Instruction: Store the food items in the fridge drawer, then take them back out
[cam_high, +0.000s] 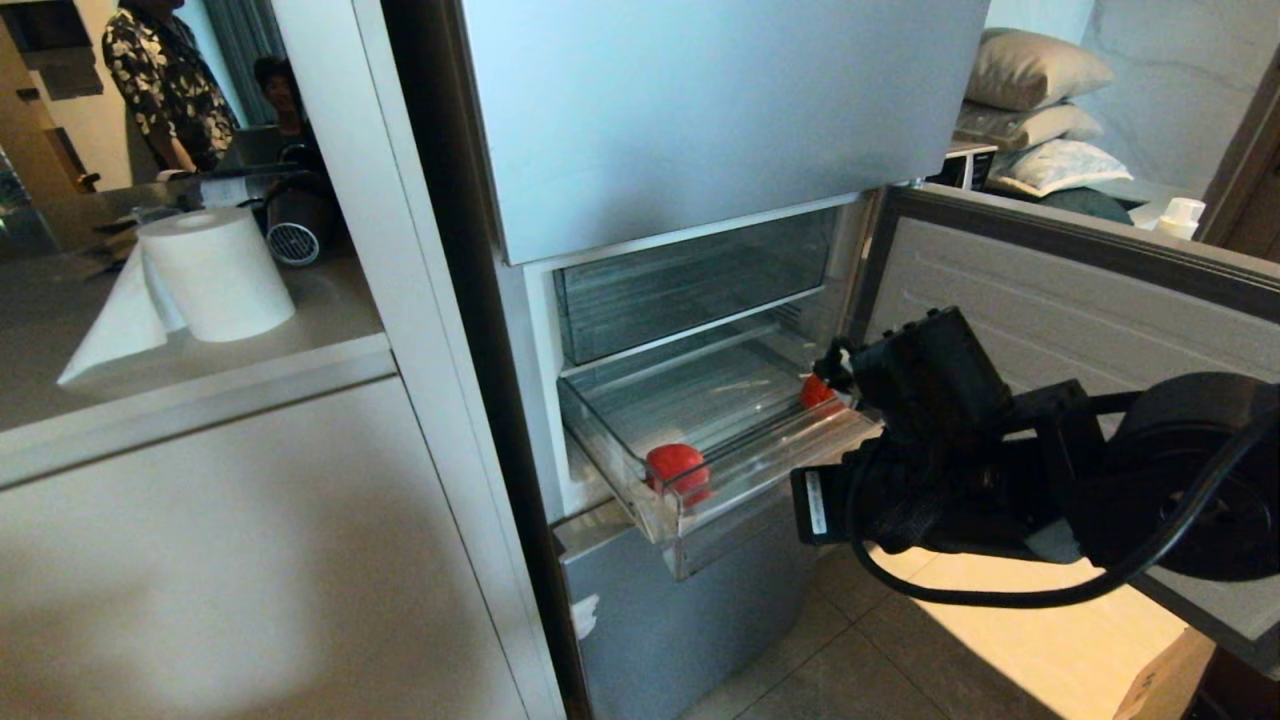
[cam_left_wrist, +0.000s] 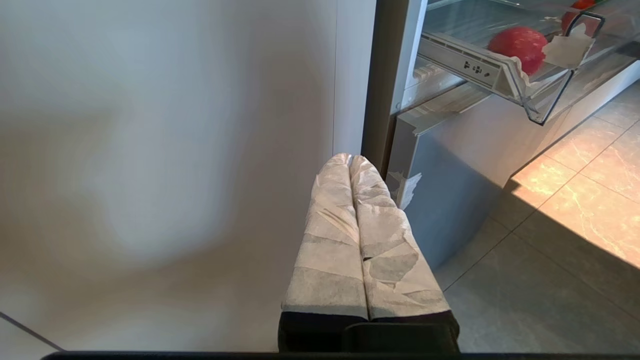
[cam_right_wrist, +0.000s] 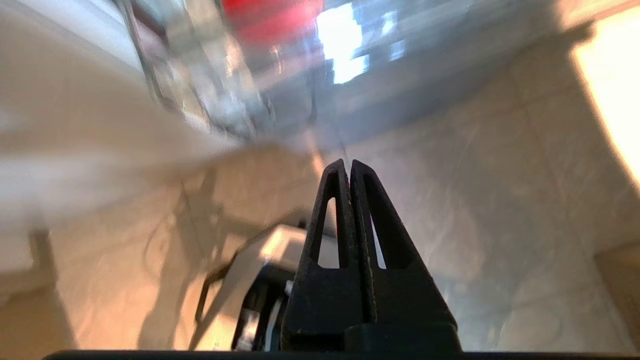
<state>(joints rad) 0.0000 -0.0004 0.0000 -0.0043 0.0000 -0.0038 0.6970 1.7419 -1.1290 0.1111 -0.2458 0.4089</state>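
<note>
Red food items (cam_high: 677, 466) lie in the fridge drawer (cam_high: 640, 500); my right gripper (cam_right_wrist: 348, 167), pinched together and empty below it, must reopen and lift to fetch them.

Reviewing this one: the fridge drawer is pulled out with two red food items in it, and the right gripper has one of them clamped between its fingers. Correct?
Not quite. The right gripper holds nothing: the right wrist view shows its fingers pressed together, empty, pointing at the floor. The rest stands: the head view shows the fridge drawer pulled out with two red food items in it, one near the front lip, one farther back.
</note>
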